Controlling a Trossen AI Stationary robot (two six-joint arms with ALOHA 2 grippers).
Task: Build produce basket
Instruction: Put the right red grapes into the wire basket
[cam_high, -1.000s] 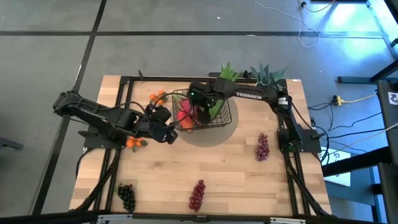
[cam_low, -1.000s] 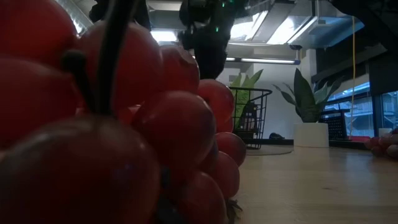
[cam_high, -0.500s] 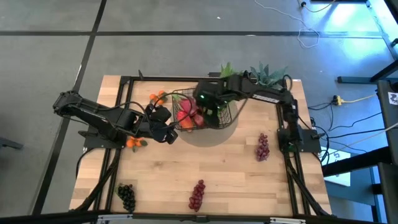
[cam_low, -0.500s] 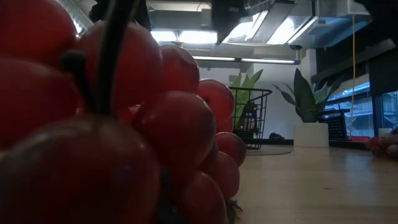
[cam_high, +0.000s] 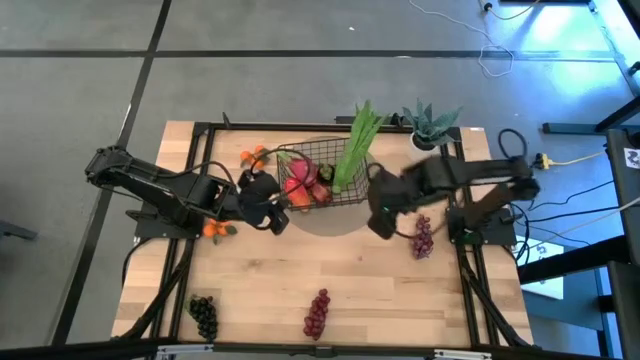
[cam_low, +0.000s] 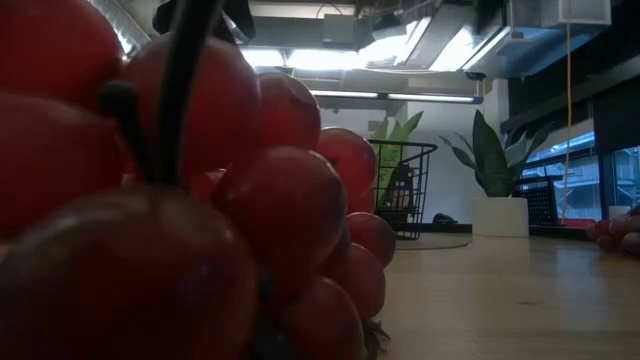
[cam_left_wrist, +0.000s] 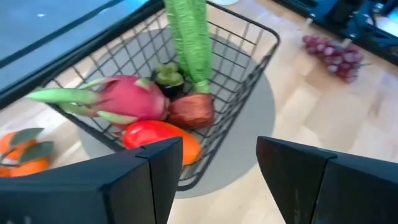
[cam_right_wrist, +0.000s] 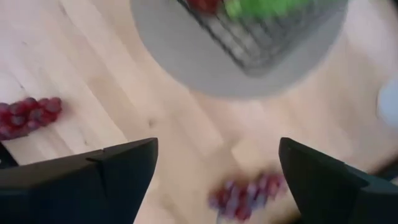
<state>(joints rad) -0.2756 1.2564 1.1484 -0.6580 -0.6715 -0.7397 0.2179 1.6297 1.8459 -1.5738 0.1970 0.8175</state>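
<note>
Right jaws (cam_high: 381, 226) spread, beside basket (cam_high: 325, 178) (left jaws (cam_high: 276, 217) opposite).

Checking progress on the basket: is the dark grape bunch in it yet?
No: the dark grape bunch lies on the table's near left corner, far from the basket.

The left arm reaches in from the table's left edge, stretched low across the wood toward the middle, its wrist tilted. The left gripper (cam_high: 272, 212) sits near the table's centre, fingers (cam_left_wrist: 155, 180) parted with a clear gap and nothing between them. The right arm folds out from its base at the right edge, elbow bent, forearm pointing inward. The right gripper (cam_high: 380, 215) hangs over the table's right half, fingers (cam_right_wrist: 124, 168) spread wide and empty
</note>
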